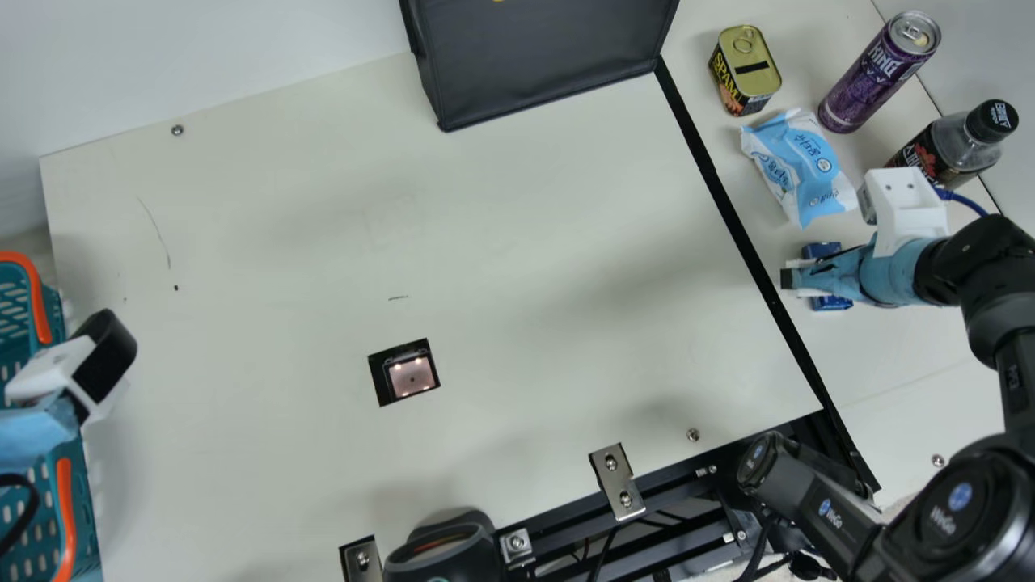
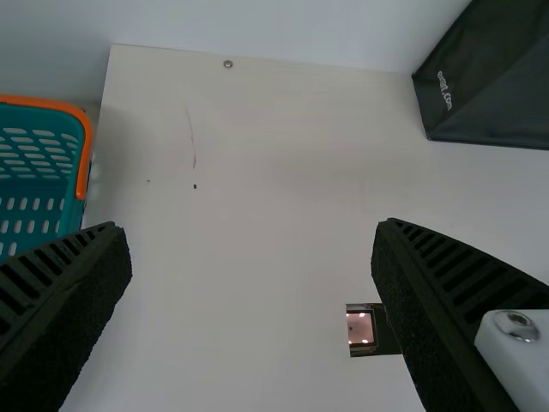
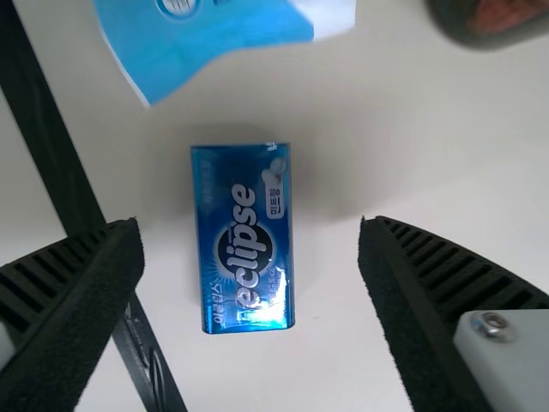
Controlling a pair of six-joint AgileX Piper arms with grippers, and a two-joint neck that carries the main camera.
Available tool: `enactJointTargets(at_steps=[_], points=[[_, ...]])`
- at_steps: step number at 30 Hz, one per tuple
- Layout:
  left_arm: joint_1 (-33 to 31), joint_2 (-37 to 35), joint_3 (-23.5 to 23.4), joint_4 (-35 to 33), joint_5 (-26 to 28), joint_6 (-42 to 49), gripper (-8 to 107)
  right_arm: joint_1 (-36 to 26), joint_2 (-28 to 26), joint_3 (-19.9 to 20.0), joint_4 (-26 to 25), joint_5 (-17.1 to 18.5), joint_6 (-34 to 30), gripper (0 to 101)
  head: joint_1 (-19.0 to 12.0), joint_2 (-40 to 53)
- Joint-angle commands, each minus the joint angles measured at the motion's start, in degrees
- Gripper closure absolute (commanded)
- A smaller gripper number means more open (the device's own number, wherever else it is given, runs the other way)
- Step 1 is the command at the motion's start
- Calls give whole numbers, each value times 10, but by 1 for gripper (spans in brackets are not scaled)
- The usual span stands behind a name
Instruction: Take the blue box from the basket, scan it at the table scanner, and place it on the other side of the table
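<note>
While the right gripper (image 3: 250, 227) hangs low with its two black ribbed fingers spread wide, it has hold of nothing. Between the fingers, with a gap on each side, is the small shiny blue box (image 3: 244, 296), lying flat on the cream table (image 1: 525, 242). The box is past the long black strip (image 1: 720, 190), on the robot's right. Near it is a soft blue and white packet (image 1: 796, 166), and farther off are a small gold-topped tin (image 1: 744, 73), a tall purple can (image 1: 873, 77) and a dark bottle with a black cap (image 1: 946, 149). Back across the strip is the square table scanner (image 1: 412, 376). Way over on the left, the left gripper (image 2: 250, 232) is wide open too, with nothing in it, by the teal plastic basket with orange handles (image 2: 39, 189). I think the job is at its last step, putting the box down, and that part looks done. Next, the right gripper should go straight up, fingers apart, so it does not bump the box.
</note>
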Motion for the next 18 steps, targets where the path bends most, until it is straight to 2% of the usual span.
enactJointTargets(at_steps=[1,18], points=[[0,0,0,0,0,0,9,4,-24,-13,5,20,7,6,-17,-1],[0,0,0,0,0,0,9,75,-168,-154,35,174,91,6,-17,-1]])
